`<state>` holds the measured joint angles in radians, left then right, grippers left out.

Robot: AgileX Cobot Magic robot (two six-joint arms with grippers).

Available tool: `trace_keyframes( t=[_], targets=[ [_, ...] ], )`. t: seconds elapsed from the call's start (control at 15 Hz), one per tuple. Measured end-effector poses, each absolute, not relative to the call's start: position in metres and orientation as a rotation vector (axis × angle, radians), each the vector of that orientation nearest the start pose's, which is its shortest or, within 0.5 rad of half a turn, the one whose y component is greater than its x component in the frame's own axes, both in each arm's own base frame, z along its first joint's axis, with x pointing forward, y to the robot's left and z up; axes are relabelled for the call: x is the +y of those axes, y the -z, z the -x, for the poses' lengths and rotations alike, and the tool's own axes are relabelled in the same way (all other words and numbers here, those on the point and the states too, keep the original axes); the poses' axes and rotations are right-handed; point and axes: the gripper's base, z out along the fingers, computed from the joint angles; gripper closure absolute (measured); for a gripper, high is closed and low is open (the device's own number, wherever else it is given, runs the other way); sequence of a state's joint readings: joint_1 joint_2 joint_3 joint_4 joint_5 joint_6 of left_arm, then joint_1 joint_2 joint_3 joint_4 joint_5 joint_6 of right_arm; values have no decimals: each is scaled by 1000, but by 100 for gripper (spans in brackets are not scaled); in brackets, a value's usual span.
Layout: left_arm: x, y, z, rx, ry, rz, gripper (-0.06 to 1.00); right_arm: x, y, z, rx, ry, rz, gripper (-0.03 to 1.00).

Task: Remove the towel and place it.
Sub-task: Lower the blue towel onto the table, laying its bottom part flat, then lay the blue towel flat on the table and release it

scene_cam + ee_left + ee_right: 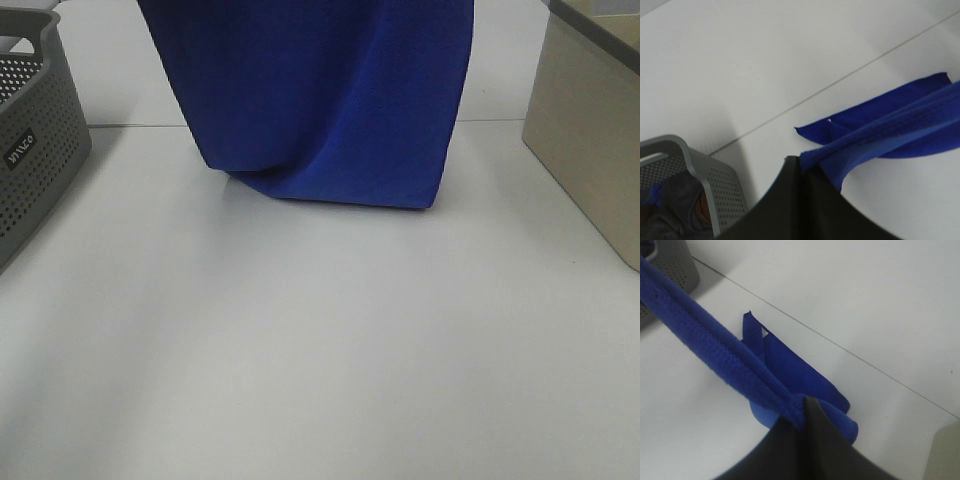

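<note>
Blue towel (320,100) hangs in the upper middle of the high view, its lower end crumpled on the table (320,380). The left gripper (801,162) and right gripper (801,407) each clamp its top hem. It looks soft, light and floppy, so the hem corners seem the best hold.

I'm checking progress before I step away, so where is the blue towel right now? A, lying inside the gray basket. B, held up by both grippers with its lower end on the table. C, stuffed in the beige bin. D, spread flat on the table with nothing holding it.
B: the left gripper and the right gripper each pinch the upper edge of the towel, and its lower end lies folded on the table.
</note>
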<state>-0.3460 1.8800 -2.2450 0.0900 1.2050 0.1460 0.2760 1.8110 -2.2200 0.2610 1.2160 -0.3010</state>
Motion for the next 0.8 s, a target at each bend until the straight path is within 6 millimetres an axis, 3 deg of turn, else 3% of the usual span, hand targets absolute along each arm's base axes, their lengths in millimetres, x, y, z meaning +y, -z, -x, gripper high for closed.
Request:
trace_keyframes(
  t=[0.2,0.27,0.47,0.8],
  targets=[
    [-122,-447,-359,2300,1,-546,94,129,-461,-353,2216,-418,659,95],
    [-114,-450,-336,2317,17,-537,94,130,-453,-342,2257,-477,661,95],
    [-107,-443,-305,2370,80,-522,94,127,-445,-320,2309,-533,652,95],
    [-101,-432,-268,2413,172,-522,94,121,-426,-285,2396,-604,631,95]
  ],
)
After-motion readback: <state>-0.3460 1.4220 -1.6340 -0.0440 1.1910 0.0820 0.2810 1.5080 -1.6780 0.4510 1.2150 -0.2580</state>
